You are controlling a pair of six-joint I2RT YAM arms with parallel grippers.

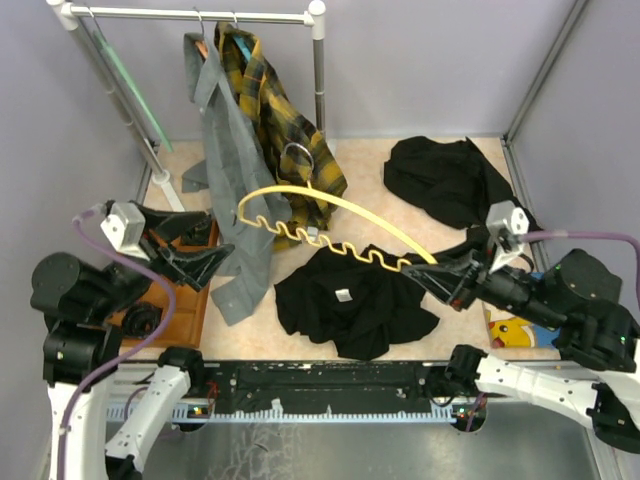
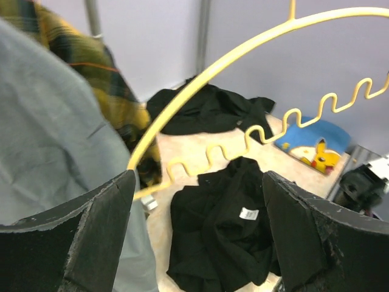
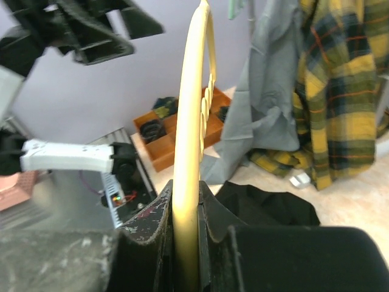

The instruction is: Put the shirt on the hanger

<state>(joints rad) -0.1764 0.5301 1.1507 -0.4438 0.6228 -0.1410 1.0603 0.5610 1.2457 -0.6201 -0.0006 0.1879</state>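
Count one yellow hanger (image 3: 187, 158), two black garments on the surface (image 1: 365, 165) and two shirts on the rail (image 1: 200, 14): a grey shirt (image 1: 228, 160) and a plaid shirt (image 1: 270, 110). The orange box (image 1: 190, 318) at left holds dark items. The shirt (image 1: 350, 315) lies crumpled at centre, label up, below the hanger; the other black garment (image 1: 445, 180) lies well behind. The hanger's long axis runs left to right, its right end clamped in your right fingers (image 3: 152, 222). Your left fingers (image 2: 91, 237) stand wide, holding nothing.
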